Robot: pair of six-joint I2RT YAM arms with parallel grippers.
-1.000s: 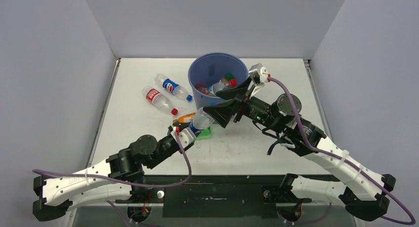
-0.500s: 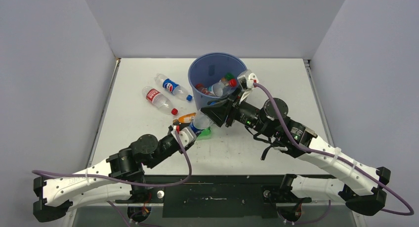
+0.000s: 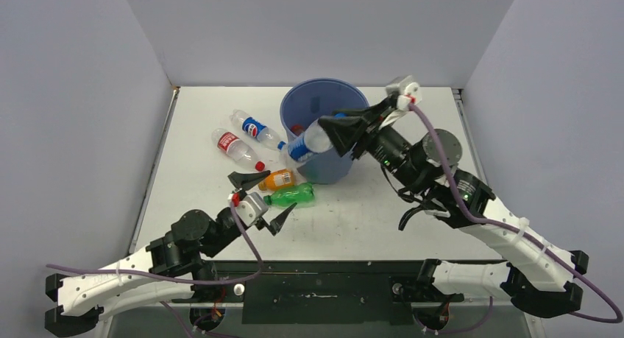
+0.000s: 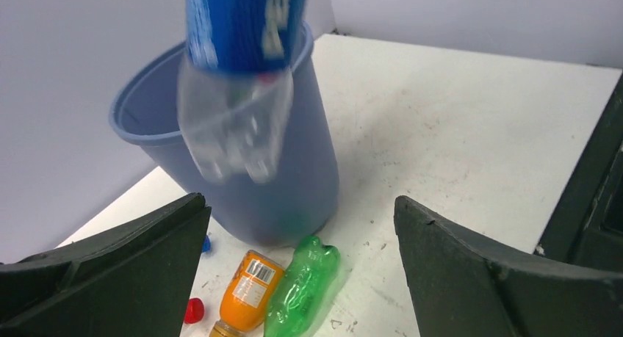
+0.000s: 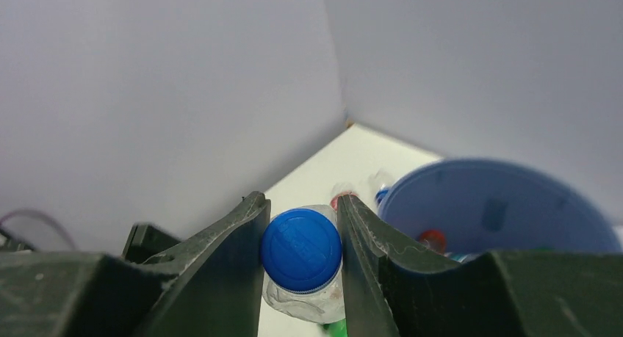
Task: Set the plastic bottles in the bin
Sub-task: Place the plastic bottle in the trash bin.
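Your left gripper [image 3: 263, 199] has let go and sprung wide, drawing back toward the near left. The clear plastic bottle with the blue label and cap [image 3: 303, 145] that it held is now pinched at its cap end by your right gripper [image 3: 328, 134] (open around it a second ago). The bottle has risen a little, to the rim of the large round blue plastic bin [image 3: 294, 99].
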